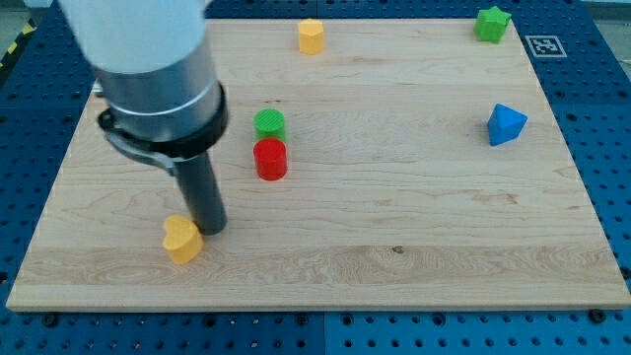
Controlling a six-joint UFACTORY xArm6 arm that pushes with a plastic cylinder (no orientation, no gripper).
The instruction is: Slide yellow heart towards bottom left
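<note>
The small yellow heart-shaped block (181, 239) lies near the bottom-left corner of the pale wooden board (414, 247), just inside its bottom edge. My tip (212, 230), a bare rod holding nothing, touches or nearly touches the heart's upper-right side, so the heart lies down-left of it, towards that corner.

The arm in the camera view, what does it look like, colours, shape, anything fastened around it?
The arm is a wide, pale grey-white cylinder that enters from the view's top left and darkens to grey at its lower end. A black ring clamp wraps that end. Below it hangs a straight, dark, round rod, much thinner than the body, ending in my tip. No cables or markings show, and there is no hand.
</note>
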